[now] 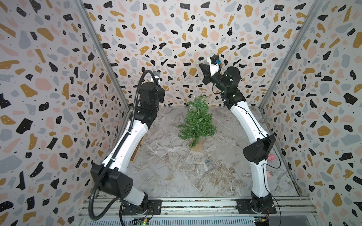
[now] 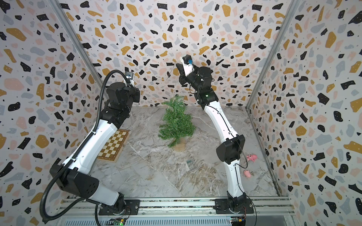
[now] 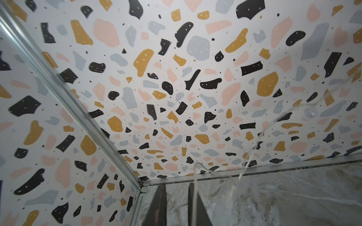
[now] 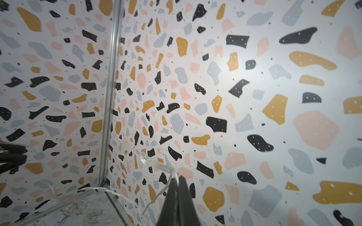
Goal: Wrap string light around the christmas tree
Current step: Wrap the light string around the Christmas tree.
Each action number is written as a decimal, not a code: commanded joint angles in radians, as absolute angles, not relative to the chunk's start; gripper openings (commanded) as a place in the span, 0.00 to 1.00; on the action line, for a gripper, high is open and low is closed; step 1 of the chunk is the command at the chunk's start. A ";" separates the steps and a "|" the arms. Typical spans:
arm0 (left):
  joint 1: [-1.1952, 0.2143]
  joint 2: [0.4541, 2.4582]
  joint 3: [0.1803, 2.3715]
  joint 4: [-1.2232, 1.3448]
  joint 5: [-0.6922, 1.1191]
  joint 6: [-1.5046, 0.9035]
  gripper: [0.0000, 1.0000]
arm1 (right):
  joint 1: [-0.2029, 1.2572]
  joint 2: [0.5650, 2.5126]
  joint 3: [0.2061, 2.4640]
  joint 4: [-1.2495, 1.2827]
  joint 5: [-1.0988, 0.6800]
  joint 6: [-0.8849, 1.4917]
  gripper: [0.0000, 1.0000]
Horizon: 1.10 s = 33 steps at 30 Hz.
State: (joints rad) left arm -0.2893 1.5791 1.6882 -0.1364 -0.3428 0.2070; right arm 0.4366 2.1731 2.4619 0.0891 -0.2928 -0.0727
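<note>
String light (image 4: 154, 165) hung high over the christmas tree (image 1: 196, 121) at far centre, pinched between the right gripper's (image 4: 177, 177) pressed-together tips; the left gripper (image 3: 176, 185) stood slightly spread, wire draped against one finger.

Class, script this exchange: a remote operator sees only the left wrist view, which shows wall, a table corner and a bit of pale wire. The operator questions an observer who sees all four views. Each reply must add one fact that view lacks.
Operator: I can't see the tree at all. Where is it?
Observer: The christmas tree stands on its tan base in the middle of the table, between the two arms.
Operator: This wire runs out of my picture. Does anything hold it farther along?
Observer: Yes. The right gripper is shut on the string light, just beside a clear bulb.
</note>
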 commanded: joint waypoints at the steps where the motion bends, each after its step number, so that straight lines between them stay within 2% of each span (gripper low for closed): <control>1: -0.280 1.622 1.802 -0.105 -0.259 0.217 0.00 | 0.417 2.128 2.431 0.043 -0.178 -0.070 0.00; 3: -0.280 1.649 1.854 -0.129 -0.235 0.211 0.00 | 0.400 2.077 2.336 0.046 -0.186 -0.046 0.00; 6: -0.281 1.665 1.901 -0.147 -0.197 0.184 0.00 | 0.382 1.945 2.064 0.219 -0.227 0.033 0.00; 8: -0.280 1.679 1.939 -0.175 -0.164 0.165 0.00 | 0.382 1.880 1.963 0.280 -0.223 0.046 0.00; 16: -0.281 1.786 2.204 -0.363 -0.091 0.153 0.00 | 0.333 1.818 1.954 0.196 -0.225 0.108 0.00; 33: -0.281 1.777 2.476 -0.445 0.066 0.049 0.00 | 0.215 1.595 1.723 0.261 -0.248 0.110 0.00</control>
